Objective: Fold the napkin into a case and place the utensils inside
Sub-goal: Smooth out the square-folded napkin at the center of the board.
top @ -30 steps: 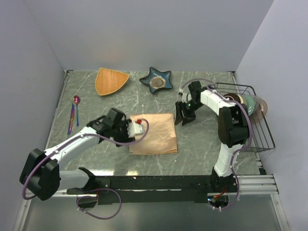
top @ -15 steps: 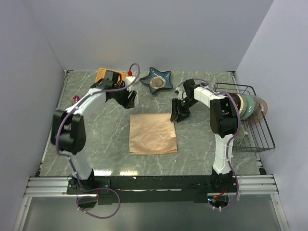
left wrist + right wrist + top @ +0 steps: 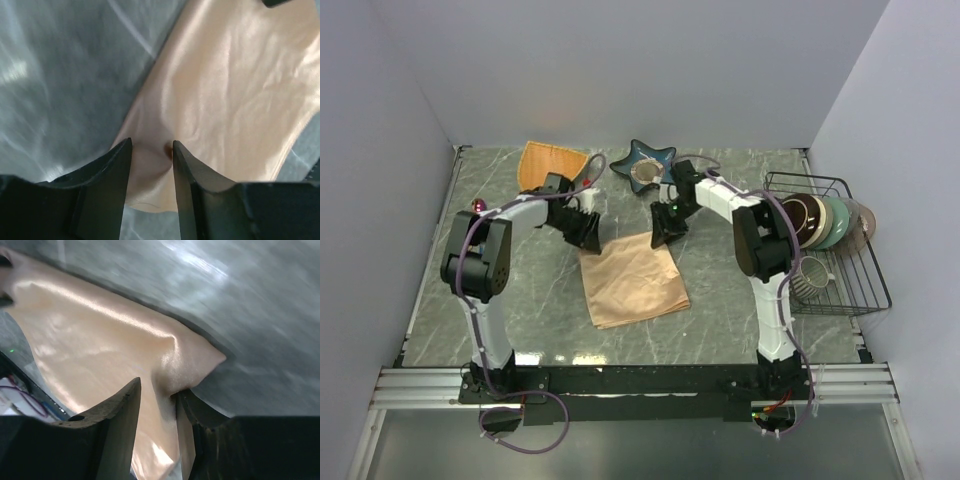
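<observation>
— Napkin [image 3: 630, 282] first: where is it on my screen?

— Centre of the top view, flat on the grey marbled table [image 3: 720, 320]. I see its lower corners lying free and the whole square skewed, its upper edge climbing toward the right.

— And the arms?

— I have both at that upper edge. The left gripper [image 3: 586, 240] is on the upper left corner. In its wrist view the black fingers [image 3: 107, 185] stand apart with a pucker of the napkin [image 3: 235, 90] between them. The right gripper [image 3: 664, 231] is on the upper right corner. There its fingers [image 3: 117, 425] stand apart at a raised fold of the napkin [image 3: 100, 340] just behind the tip.

— Utensils?

— I catch only a purple-pink glint of the utensils [image 3: 477, 205] at the left of the frame, beside the left arm, well apart from the napkin. Higher up sit an orange fan dish [image 3: 542, 160] and a blue star dish [image 3: 642, 166]. A wire rack [image 3: 850, 290] of plates stands at the right.
</observation>
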{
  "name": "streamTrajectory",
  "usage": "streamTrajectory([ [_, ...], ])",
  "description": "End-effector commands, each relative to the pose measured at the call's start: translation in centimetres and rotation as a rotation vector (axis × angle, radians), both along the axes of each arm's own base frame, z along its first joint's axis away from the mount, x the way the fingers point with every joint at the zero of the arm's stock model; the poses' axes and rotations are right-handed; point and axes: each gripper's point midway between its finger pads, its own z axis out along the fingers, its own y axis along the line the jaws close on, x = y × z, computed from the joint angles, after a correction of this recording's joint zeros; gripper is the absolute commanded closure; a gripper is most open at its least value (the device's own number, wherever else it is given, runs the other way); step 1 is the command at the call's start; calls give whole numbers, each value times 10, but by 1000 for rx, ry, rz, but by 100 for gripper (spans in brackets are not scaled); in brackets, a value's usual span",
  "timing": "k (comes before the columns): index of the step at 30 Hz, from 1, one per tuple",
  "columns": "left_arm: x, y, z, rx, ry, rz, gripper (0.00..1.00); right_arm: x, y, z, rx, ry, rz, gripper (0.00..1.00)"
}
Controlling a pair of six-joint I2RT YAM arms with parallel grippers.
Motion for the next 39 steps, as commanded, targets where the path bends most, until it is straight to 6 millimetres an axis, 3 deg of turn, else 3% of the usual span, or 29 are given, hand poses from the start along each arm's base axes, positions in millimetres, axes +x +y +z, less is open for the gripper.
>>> streamTrajectory([
  [1,-19,22,50,-130,-36,83,55,12,40,5,41,-96,111,59],
  [3,-28,43,53,-154,-28,150,53,9,56,8,46,-117,154,58],
  [4,-28,49,72,-170,-91,165,50,15,63,13,52,-159,189,58],
  [6,-31,67,83,-183,-123,218,43,16,71,17,31,-186,220,56],
  [9,-34,76,124,-234,-224,243,36,32,64,33,-11,-251,197,46],
  [14,-61,41,156,-466,-119,155,31,43,27,78,-79,-383,160,28],
  [17,-77,14,151,-545,-27,96,33,27,25,108,-5,-388,140,25],
  [18,-79,9,145,-552,-10,87,35,8,31,119,71,-357,157,24],
  [20,-84,2,138,-575,41,74,38,-12,40,127,167,-298,141,25],
  [21,-88,-1,131,-600,104,55,40,-38,48,128,262,-201,155,25],
  [23,-88,-2,124,-609,147,32,43,-59,57,127,351,-93,129,27],
  [24,-92,-3,112,-611,227,32,46,-76,55,112,368,-11,116,28],
  [25,-94,-3,106,-610,258,27,47,-89,59,112,416,65,108,29],
  [31,-103,4,53,-574,402,2,50,-127,48,58,394,231,110,31],
  [35,-96,21,22,-580,493,86,50,-129,30,24,325,293,94,35],
  [39,-103,28,0,-579,576,117,49,-124,7,0,311,347,33,38],
])
